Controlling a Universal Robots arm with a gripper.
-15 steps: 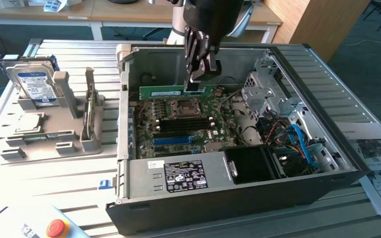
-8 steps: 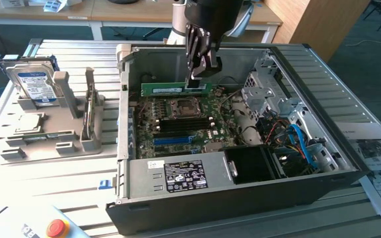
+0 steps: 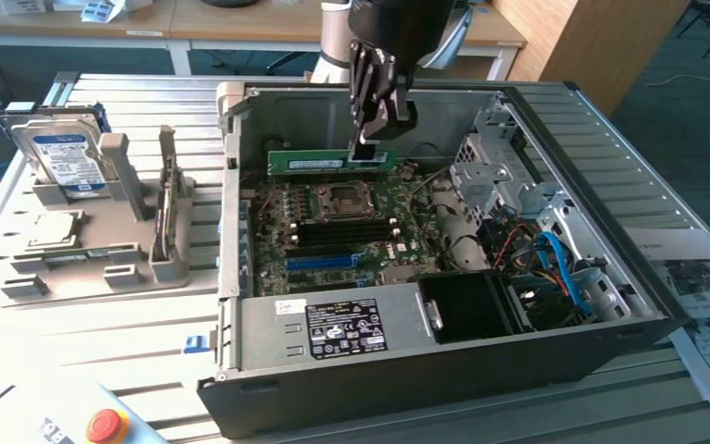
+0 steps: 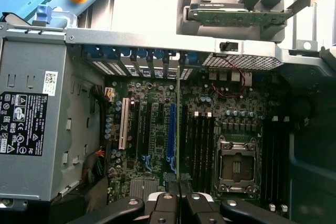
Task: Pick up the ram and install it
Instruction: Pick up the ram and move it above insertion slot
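The gripper (image 3: 373,148) is gripping the ram (image 3: 315,163), its fingers closing narrowly on one end of the stick. The ram is hanging level above the motherboard (image 3: 395,229), over its far edge.

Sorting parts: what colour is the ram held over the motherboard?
Green; the ram shows best in the exterior view.

The exterior view looks down obliquely from high beside the slatted grey metal table (image 3: 145,314), framing the whole open black computer case (image 3: 454,379). The wrist view faces straight down past the black gripper (image 4: 178,195), close; both share the green motherboard (image 3: 275,213).
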